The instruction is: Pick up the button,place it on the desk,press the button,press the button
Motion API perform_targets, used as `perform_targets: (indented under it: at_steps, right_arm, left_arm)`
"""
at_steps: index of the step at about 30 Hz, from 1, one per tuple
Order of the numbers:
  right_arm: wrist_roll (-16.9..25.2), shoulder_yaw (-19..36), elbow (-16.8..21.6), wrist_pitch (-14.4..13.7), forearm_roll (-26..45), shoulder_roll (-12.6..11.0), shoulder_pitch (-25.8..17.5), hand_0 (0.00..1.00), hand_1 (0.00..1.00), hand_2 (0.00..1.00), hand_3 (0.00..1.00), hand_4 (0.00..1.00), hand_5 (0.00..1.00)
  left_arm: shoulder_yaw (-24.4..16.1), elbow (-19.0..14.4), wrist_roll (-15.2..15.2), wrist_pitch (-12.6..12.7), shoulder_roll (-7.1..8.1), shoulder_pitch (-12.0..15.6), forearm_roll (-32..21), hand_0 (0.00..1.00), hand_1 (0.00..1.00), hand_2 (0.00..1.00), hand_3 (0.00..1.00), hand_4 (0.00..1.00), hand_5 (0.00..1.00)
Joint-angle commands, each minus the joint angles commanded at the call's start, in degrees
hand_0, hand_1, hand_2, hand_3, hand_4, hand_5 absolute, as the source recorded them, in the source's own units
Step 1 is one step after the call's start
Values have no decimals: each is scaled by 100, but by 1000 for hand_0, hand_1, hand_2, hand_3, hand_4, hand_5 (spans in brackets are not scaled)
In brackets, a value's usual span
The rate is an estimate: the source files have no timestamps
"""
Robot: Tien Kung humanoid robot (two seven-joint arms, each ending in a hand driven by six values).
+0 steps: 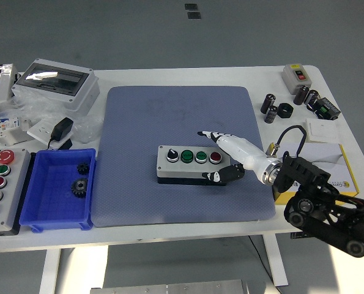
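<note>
Hand (226, 158) (right) lets go of the button box (193, 164) at its right end, fingers across the far edge, thumb on the near side. Box sits mid-mat (169, 110) on the bench (188, 76), so I'd call placing nearly done.

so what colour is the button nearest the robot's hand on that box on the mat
Red: the rightmost button on the button box, beside the right hand. Head view shows it best.

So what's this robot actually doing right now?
Its right hand is letting go of the right end of a grey button box, fingers over the back and thumb at the front. The box, with one black knob, two green buttons and one red, lies on the blue mat. No button is being pressed. The left arm is out of sight.
</note>
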Motion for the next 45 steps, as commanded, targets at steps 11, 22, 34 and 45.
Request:
perform_targets:
  at_steps: [11,22,34,45]
  right_arm:
    - [41,1260,1339,244,1486,-850,-351,998,991,998,998,809,115]
    - [-1314,1240,1545,1042,1294,-1260,179,998,993,998,998,776,222]
    - [-1587,1089,1545,1943,1653,-1061,387,76,181,224,678,564,2]
    - [-1588,512,1278,1775,1598,-456,767,20,115,199,690,579,2]
  left_arm:
    - [48,0,1,-98,3,27,-119,624,604,543,588,680,117]
    - [81,0,8,-74,1,36,-248,625,603,539,590,674,105]
    - [60,0,55,-72,6,55,-250,625,605,538,592,672,101]
    - [73,0,54,-86,-3,29,-230,626,604,537,591,670,120]
